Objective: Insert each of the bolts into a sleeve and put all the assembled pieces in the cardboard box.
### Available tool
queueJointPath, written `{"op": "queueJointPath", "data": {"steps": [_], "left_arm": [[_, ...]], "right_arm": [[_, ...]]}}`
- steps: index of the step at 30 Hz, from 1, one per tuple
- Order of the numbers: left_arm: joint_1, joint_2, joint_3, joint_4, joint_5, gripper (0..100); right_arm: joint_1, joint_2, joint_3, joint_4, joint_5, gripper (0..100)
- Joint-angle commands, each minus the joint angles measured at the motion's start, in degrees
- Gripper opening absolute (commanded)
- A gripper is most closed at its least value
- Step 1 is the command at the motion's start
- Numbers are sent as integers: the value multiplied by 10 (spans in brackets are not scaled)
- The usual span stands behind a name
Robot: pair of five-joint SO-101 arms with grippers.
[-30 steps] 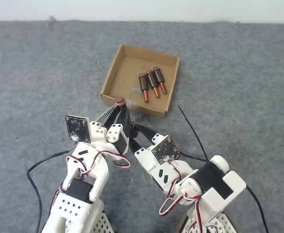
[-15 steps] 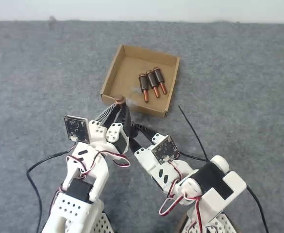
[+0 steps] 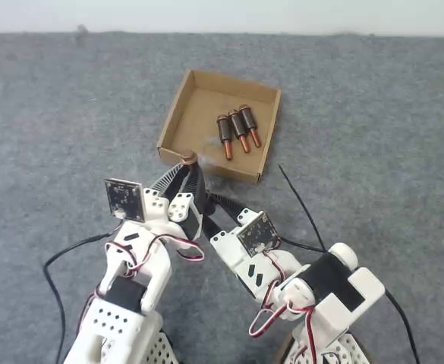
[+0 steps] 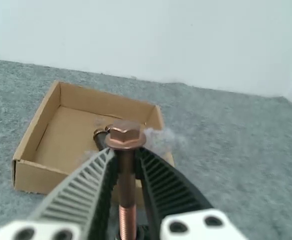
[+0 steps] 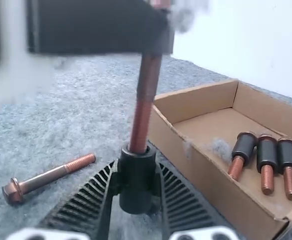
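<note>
Left gripper (image 4: 123, 152) pinched the bolt (image 4: 125, 136) upright, thread down, so its tip sat in the sleeve (image 5: 136, 186) clamped by my right gripper (image 5: 136, 165), beside the cardboard box (image 3: 200, 114).

Your left gripper (image 4: 124, 152) has ribbed, matt black plastic fingers (image 4: 88, 185) around a copper-toned metal bolt (image 4: 122, 137), lightly shiny and threaded low on its shank. The sleeve (image 5: 136, 160) in your right gripper (image 5: 137, 172) looks smooth and matt black. The cardboard box (image 3: 173, 115) is plain matt brown board. The table cover (image 3: 373, 98) is rough grey carpet-like cloth.
</note>
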State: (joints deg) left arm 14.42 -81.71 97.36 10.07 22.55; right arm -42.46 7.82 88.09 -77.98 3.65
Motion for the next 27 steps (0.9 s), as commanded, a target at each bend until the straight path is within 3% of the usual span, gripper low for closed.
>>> {"op": "queueJointPath", "data": {"steps": [1, 15, 20, 27], "left_arm": [[4, 36, -5, -32, -7, 12], [21, 36, -5, 8, -11, 12], [20, 39, -5, 24, -62, 12], [21, 40, -5, 25, -62, 12]], "right_arm": [[0, -5, -9, -7, 8, 6], [0, -8, -10, 8, 9, 6], [25, -10, -14, 7, 5, 6], [25, -11, -15, 3, 5, 6]]}}
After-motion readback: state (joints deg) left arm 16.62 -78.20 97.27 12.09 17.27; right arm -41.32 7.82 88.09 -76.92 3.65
